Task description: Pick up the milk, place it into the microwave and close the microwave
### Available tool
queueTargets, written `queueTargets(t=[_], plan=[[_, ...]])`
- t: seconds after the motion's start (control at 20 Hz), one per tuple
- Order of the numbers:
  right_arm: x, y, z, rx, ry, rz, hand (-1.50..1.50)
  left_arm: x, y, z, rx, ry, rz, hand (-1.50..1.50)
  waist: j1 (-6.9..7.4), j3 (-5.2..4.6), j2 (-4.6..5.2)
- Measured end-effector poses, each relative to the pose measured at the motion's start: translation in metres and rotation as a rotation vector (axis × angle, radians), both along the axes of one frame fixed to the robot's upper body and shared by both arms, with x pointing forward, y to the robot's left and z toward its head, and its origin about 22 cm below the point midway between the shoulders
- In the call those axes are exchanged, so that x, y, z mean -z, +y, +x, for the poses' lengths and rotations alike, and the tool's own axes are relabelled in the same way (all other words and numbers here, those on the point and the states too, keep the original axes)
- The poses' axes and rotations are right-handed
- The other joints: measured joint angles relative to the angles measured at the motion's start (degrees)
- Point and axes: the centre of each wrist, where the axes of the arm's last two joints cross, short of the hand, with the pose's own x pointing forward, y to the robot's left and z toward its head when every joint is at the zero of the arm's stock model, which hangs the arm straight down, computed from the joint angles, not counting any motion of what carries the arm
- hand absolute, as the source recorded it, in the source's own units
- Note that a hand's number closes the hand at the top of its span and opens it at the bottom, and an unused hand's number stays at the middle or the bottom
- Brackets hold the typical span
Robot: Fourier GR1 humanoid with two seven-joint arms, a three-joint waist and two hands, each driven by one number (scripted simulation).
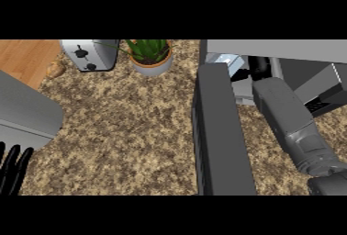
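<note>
Microwave (271, 48) door (220, 133) open, right hand (259, 64) inside, grasp unclear, left hand (13, 167) released, fingers straight

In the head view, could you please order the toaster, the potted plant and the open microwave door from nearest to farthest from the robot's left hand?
From the left hand, resting at the lower left edge:
1. Toaster, upper left.
2. Potted plant, top centre, just right of the toaster.
3. Microwave door, right of centre.

A silver toaster (90, 54) stood on the speckled worktop (129, 124) just beside a potted plant (150, 56), with a small brown item (56, 69) near a wooden board (24, 57).
</note>
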Motion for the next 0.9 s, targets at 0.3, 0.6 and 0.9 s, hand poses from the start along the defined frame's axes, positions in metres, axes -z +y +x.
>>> queueTargets(t=[0.3,0.6,0.9], plan=[[-0.009,-0.004,0.005,0.102,-0.004,-0.004,1.5,0.0,-0.005,0.007,0.018,-0.008,0.002,-1.5,1.32,0.06,0.76],[-0.018,-0.011,0.009,0.292,-0.025,-0.025,-1.5,-0.003,-0.004,0.013,0.03,-0.015,0.041,-1.5,2.91,0.07,1.85],[-0.02,-0.019,0.01,0.415,-0.084,-0.197,-1.5,-0.007,-0.008,0.019,0.038,-0.019,0.078,-1.5,4.1,0.08,2.5]])
